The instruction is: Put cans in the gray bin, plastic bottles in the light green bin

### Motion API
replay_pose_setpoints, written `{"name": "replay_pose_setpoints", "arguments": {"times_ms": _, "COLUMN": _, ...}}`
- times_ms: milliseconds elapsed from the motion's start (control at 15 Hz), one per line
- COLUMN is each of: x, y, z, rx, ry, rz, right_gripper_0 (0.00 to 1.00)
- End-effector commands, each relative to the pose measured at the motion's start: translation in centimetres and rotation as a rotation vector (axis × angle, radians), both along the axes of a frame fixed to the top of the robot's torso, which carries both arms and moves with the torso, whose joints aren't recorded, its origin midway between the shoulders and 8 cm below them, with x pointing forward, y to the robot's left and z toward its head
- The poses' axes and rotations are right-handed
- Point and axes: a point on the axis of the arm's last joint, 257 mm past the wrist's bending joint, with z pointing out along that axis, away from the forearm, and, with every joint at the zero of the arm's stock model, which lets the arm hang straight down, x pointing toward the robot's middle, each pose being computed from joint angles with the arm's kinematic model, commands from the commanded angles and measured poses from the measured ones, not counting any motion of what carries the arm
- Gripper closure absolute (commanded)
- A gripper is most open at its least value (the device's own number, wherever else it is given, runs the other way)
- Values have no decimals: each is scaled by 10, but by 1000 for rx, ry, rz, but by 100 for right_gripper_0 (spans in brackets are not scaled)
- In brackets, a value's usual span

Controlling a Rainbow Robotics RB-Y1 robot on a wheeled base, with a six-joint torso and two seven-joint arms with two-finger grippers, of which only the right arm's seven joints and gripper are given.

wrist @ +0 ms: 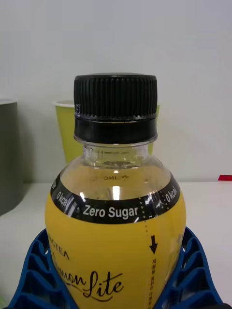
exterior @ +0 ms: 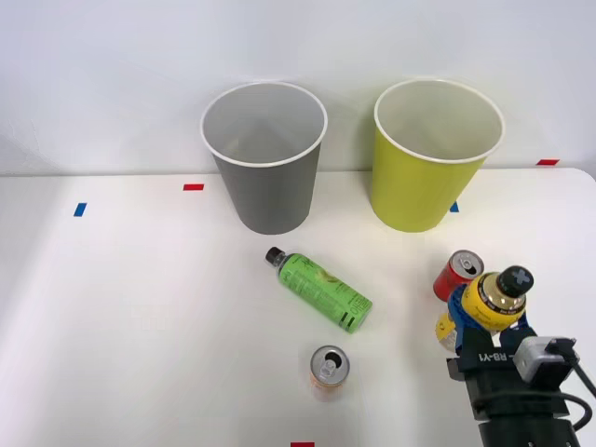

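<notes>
My right gripper (exterior: 486,326) is shut on the yellow-label plastic bottle (exterior: 494,298), black cap up, at the table's right front; in the wrist view that bottle (wrist: 116,231) sits between the blue fingers (wrist: 36,275). The red can (exterior: 458,273) stands just behind it. The green-label plastic bottle (exterior: 321,289) lies on its side mid-table, cap toward the gray bin (exterior: 265,158). The orange-peach can (exterior: 328,370) stands upright in front of it. The light green bin (exterior: 433,154) stands at the back right; beyond the bottle, the wrist view catches the light green bin (wrist: 67,130) and an edge of the gray bin (wrist: 8,154).
Both bins stand side by side at the back of the white table (exterior: 140,317), against a white wall. Small red and blue tape marks (exterior: 193,186) dot the table's edges. Open room lies on the table's left half.
</notes>
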Motion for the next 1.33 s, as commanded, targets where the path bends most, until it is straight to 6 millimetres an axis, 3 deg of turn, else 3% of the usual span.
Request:
{"name": "replay_pose_setpoints", "arguments": {"times_ms": 67, "x": 1, "y": 15, "z": 45, "rx": 40, "ry": -1, "rz": 61, "right_gripper_0": 100}}
{"name": "replay_pose_setpoints", "arguments": {"times_ms": 333, "x": 17, "y": 16, "z": 93, "rx": 45, "ry": -56, "rz": 94, "right_gripper_0": 100}}
{"name": "replay_pose_setpoints", "arguments": {"times_ms": 600, "x": 39, "y": 20, "z": 153, "rx": 56, "ry": -116, "rz": 145, "right_gripper_0": 100}}
{"name": "replay_pose_setpoints", "arguments": {"times_ms": 933, "x": 70, "y": 23, "z": 219, "rx": 179, "ry": -188, "rz": 235, "right_gripper_0": 100}}
{"name": "replay_pose_setpoints", "arguments": {"times_ms": 1133, "x": 90, "y": 25, "z": 247, "rx": 139, "ry": -160, "rz": 282, "right_gripper_0": 100}}
{"name": "replay_pose_setpoints", "arguments": {"times_ms": 1333, "x": 121, "y": 19, "z": 262, "rx": 106, "ry": -151, "rz": 283, "right_gripper_0": 100}}
